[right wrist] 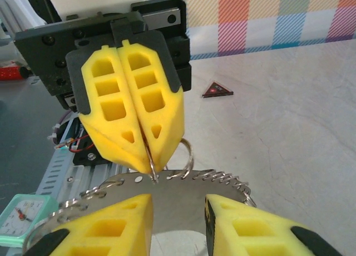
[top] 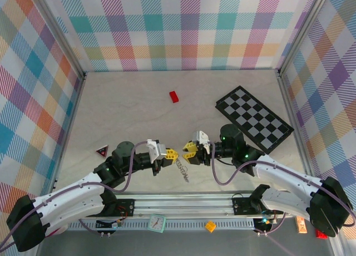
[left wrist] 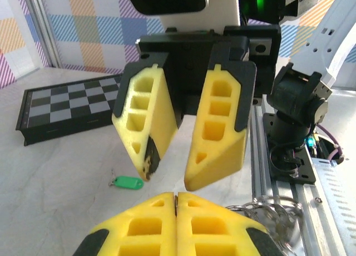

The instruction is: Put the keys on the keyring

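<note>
Keyring held up between two facing pincers, near the table's front edge.
The jagged keyring [right wrist: 219,177] hangs from the left pincer [right wrist: 146,161], whose fingers are pressed together on its rim. The right pincer [left wrist: 168,177] faces it with fingers spread, close by the loop. The green-headed key [left wrist: 127,182] lies flat on the table [left wrist: 55,178] below.

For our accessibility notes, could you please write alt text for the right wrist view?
The left end effector, shut, pinches the jagged silvery keyring at its edge. The right end effector sits just below with its jaws apart. A red triangular marker lies on the pale table behind, and a teal clock shows at lower left.
</note>
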You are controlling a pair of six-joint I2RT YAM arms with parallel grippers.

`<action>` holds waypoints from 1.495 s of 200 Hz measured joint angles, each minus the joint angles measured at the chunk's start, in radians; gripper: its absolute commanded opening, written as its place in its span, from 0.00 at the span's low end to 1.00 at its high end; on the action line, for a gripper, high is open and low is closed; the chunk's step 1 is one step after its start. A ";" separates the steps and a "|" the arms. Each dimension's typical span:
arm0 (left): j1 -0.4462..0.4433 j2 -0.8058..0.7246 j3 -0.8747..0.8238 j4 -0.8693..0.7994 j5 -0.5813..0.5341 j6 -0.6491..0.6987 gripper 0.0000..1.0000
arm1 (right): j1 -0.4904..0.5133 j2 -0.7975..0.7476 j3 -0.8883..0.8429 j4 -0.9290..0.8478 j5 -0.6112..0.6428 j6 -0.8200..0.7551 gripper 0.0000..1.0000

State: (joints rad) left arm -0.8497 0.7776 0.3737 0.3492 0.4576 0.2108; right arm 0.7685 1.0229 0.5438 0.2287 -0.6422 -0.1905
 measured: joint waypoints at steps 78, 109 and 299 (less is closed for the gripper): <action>0.000 0.031 -0.018 0.087 0.010 -0.013 0.00 | 0.000 0.048 0.000 0.063 -0.076 0.048 0.30; 0.000 0.039 -0.020 0.111 0.015 -0.019 0.00 | 0.000 0.062 0.000 0.083 -0.091 0.060 0.29; 0.000 0.140 -0.093 0.290 0.012 -0.082 0.12 | -0.002 0.115 -0.041 0.120 -0.084 0.023 0.00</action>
State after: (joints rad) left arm -0.8501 0.9173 0.2810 0.6388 0.4698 0.1284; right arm 0.7670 1.1381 0.5026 0.3489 -0.7258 -0.1677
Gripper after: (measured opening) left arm 0.070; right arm 0.046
